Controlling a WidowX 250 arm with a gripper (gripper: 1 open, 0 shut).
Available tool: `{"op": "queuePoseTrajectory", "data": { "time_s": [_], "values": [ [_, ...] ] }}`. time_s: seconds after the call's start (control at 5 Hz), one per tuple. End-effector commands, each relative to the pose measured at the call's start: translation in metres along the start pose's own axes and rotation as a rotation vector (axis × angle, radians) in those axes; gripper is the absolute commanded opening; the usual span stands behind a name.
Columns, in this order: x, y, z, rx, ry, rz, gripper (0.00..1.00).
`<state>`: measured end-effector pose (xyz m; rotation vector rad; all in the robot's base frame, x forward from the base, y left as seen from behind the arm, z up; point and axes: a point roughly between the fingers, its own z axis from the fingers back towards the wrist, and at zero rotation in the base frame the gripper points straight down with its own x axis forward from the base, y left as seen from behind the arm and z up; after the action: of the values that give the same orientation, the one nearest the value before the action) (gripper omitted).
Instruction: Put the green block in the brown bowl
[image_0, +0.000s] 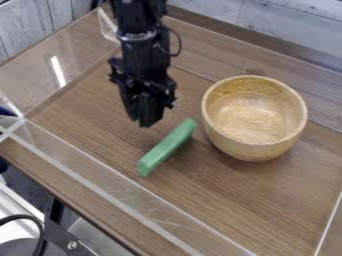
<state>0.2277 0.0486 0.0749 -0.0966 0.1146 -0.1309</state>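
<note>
The green block (166, 147) lies flat on the wooden table, slanting from lower left to upper right, its upper end close to the brown bowl (254, 116). The bowl stands upright at the right, with nothing in it. My gripper (143, 120) hangs above the table, just up and left of the block and apart from it. Its dark fingers are drawn close together and nothing shows between them.
A clear acrylic wall (80, 190) runs along the table's front and left edges. Bare wooden tabletop (254, 210) stretches in front of the bowl and block.
</note>
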Motion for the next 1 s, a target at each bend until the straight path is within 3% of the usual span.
{"op": "queuePoseTrajectory", "data": {
  "time_s": [0.0,0.2,0.8],
  "values": [
    [0.019,-0.011,0.032,0.031,-0.094,-0.034,0.0],
    [0.013,-0.016,0.025,0.031,-0.077,-0.095,1.0],
    [0.007,-0.027,0.003,0.034,-0.051,-0.193,1.0]
  ]
}}
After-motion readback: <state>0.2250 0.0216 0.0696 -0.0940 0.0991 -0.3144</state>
